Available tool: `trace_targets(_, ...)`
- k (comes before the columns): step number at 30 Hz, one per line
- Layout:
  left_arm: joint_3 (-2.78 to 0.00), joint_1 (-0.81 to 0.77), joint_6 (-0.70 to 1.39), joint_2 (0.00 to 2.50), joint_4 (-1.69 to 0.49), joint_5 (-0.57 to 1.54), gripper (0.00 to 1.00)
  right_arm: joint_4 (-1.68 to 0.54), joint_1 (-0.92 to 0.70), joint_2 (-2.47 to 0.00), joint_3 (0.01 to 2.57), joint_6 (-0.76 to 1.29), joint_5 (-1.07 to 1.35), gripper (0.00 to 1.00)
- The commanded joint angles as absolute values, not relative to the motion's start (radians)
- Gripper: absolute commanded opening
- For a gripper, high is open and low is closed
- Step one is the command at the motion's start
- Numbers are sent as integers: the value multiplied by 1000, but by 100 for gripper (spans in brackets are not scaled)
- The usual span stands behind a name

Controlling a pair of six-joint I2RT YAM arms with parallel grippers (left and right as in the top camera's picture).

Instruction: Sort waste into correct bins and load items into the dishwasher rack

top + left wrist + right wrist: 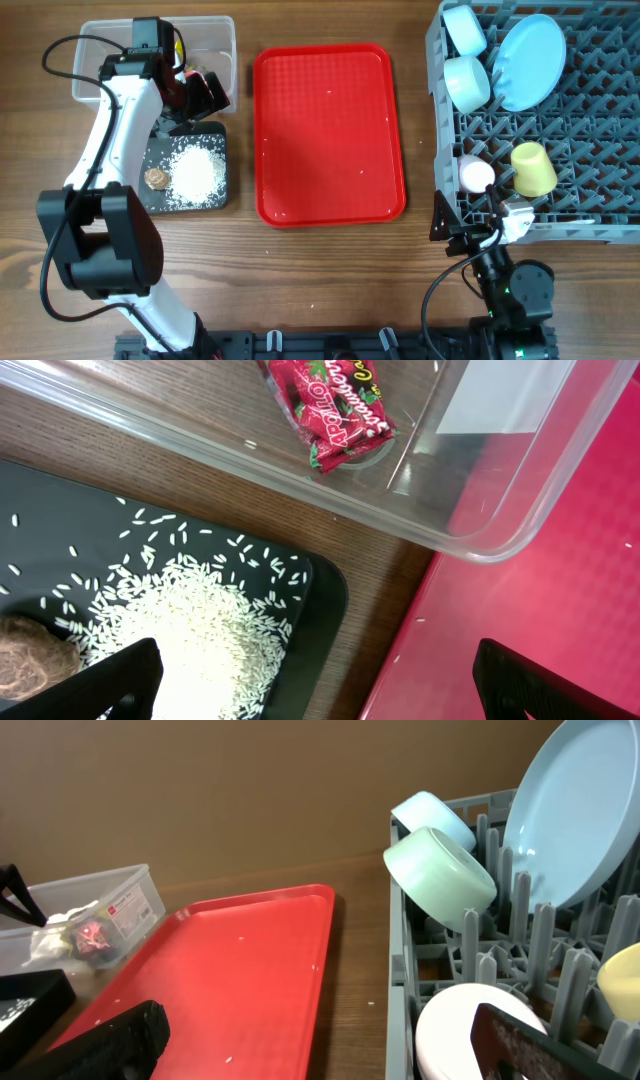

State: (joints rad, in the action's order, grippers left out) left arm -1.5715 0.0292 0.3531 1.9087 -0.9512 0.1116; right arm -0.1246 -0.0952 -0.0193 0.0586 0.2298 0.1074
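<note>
The main risk lies with the left hand (320,682), which hangs at the corner of the black tray near the clear tub, its fingers spread wide and holding nothing. Right below it, the heap of white grains (200,630) reaches close to the lip of the black tray (60,510) that faces the red tray. A low sweep or careless descent could push grains over that lip, and they would be hard to gather again. A few stray grains seem to lie on the red tray already. The brown food piece (30,660) sits beside the heap on its side away from the red tray. The red wrapper (330,405) and the crumpled tissue (50,935) are in the clear tub (500,510), just beyond the black tray, and its raised wall could catch a finger. Right of the red tray, the right hand (320,1045) is also wide open and looks empty, close to the near wall of the dishwasher rack (600,120). A forward move could knock the white cup (476,176), with the yellow cup (533,168) beside it. The plate (530,60) and bowls (467,82) stand farther back.
</note>
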Motion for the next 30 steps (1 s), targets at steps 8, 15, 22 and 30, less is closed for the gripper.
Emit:
trace_targets(8, -1568, 30, 351, 1919, -951, 103, 100, -116, -99, -5, 57, 212, 94, 100)
trace_targets(15, -1568, 30, 351, 1919, -951, 103, 100, -116, -99, -5, 57, 212, 94, 100)
trace_targets(22, -1568, 10, 342, 1807, -842, 56, 100, -116, -99, -5, 57, 212, 94, 100)
trace_targets(30, -1152, -16, 138, 1250, -466, 36, 100, -116, -99, -5, 57, 212, 94, 100)
